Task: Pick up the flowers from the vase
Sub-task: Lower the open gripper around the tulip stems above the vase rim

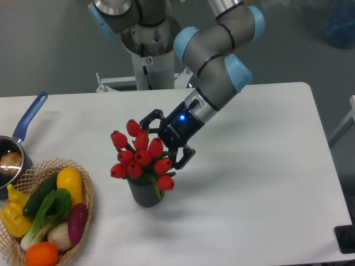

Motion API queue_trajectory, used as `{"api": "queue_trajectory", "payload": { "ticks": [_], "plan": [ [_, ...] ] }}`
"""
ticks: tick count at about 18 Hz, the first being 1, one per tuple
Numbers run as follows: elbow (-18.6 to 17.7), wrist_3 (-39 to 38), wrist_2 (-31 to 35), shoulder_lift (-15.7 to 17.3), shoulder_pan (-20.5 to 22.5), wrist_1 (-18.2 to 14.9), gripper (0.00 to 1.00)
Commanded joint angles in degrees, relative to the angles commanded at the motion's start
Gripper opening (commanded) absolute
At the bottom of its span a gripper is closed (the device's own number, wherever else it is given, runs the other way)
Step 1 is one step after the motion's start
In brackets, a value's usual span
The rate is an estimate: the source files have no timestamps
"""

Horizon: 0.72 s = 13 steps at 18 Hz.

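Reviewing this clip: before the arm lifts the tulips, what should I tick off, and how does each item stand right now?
1. Gripper at the flowers: ok, fingers open on either side of the bunch's right part.
2. Fingers closed on the bunch: not ok.
3. Fingers around stems rather than buds: cannot tell, buds hide them.
4. Flowers seated in the vase: ok.
5. Vase upright on the table: ok.
6. Wicker basket apart from the vase: ok.

Bare table (249, 183) lies right of the vase (145, 194); wicker basket (83, 216) crowds its left.
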Motion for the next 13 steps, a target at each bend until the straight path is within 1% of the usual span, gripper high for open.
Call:
{"api": "queue_trajectory", "payload": {
  "ticks": [2, 7, 11, 13],
  "plan": [
    [0.18, 0.17, -0.97, -0.52, 0.0, 0.0, 1.0],
    [1.05, 0.26, -1.06, -0.88, -0.44, 0.09, 1.0],
    [1.23, 0.26, -1.06, -1.84, -0.79, 1.93, 1.0],
    [1.23, 0.35, -1.06, -2.11, -0.88, 2.11, 1.0]
  ]
}}
